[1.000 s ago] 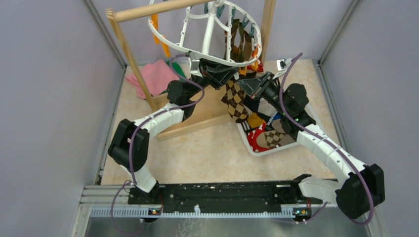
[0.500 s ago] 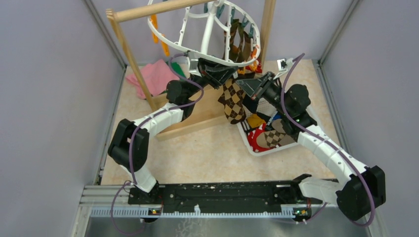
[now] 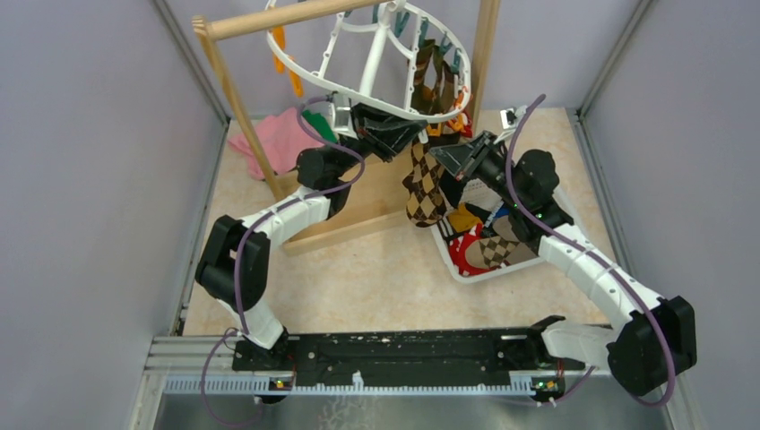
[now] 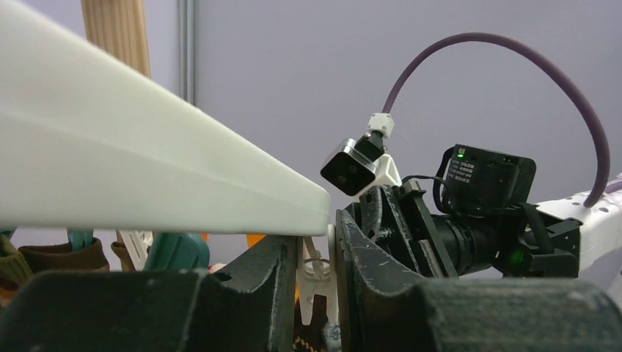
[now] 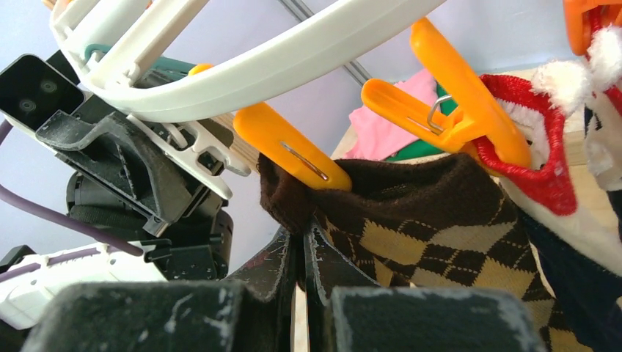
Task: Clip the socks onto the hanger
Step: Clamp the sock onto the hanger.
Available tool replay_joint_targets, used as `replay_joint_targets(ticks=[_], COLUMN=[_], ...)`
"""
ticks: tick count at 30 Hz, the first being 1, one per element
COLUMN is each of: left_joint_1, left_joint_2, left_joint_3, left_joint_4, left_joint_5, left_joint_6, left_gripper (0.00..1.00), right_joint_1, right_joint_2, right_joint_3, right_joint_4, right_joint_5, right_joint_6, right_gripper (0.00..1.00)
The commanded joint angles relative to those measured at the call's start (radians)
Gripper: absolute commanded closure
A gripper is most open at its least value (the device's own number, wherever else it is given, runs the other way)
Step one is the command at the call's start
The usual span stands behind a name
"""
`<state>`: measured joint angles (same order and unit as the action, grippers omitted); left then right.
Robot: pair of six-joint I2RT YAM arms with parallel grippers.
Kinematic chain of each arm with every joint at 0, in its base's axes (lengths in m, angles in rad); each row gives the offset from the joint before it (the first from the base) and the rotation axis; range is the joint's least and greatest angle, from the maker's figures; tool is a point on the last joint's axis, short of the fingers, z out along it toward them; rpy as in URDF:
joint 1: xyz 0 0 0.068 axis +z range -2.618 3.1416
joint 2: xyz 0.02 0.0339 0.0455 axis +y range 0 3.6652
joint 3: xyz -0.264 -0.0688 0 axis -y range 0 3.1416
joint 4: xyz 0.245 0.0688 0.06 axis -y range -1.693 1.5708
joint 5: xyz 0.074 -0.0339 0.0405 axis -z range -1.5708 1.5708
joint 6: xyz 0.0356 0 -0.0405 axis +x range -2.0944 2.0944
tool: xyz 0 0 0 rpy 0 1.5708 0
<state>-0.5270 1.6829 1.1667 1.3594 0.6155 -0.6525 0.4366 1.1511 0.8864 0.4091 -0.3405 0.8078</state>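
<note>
Beneath the rim of the hanger (image 5: 293, 57), grips the argyle sock (image 5: 440, 242) by its cuff in the narrow right claw (image 5: 301, 233), just under an orange clip (image 5: 290, 147). Pinches a white hanger part in the left claw (image 4: 319, 246), nearly closed.

High overhead; wrist views near hanger (image 3: 376, 58)

- The hanger (image 3: 381, 49) ran past the 12 o'clock edge overhead.
- Its rim (image 4: 147, 169) was a blur at 9 o'clock.
- The argyle sock (image 5: 440, 242) was cropped at 4 o'clock.
</note>
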Motion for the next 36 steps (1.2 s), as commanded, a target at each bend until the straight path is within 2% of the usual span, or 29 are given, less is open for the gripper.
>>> replay_joint_targets(ticks=[1, 14, 23, 36], left_joint_1=[0.010, 0.010, 0.012, 0.012], left_joint_2=[0.002, 0.033, 0.036, 0.069], left_joint_3=[0.007, 0.031, 0.044, 0.076], left_joint_4=[0.104, 0.115, 0.114, 0.113], left_joint_5=[0.013, 0.057, 0.083, 0.113], left_joint_6=[-0.033, -0.055, -0.069, -0.102], left_gripper=[0.77, 0.76, 0.76, 0.76], right_joint_1=[-0.014, -0.013, -0.025, -0.029], right_joint_2=[-0.009, 0.010, -0.008, 0.020], right_joint_3=[0.040, 0.051, 0.060, 0.074], right_joint_4=[0.032, 0.108, 0.079, 0.175], right_joint_5=[-0.010, -0.064, -0.056, -0.132], right_joint_6=[0.006, 0.056, -0.003, 0.045], right_gripper=[1.00, 1.00, 1.00, 1.00])
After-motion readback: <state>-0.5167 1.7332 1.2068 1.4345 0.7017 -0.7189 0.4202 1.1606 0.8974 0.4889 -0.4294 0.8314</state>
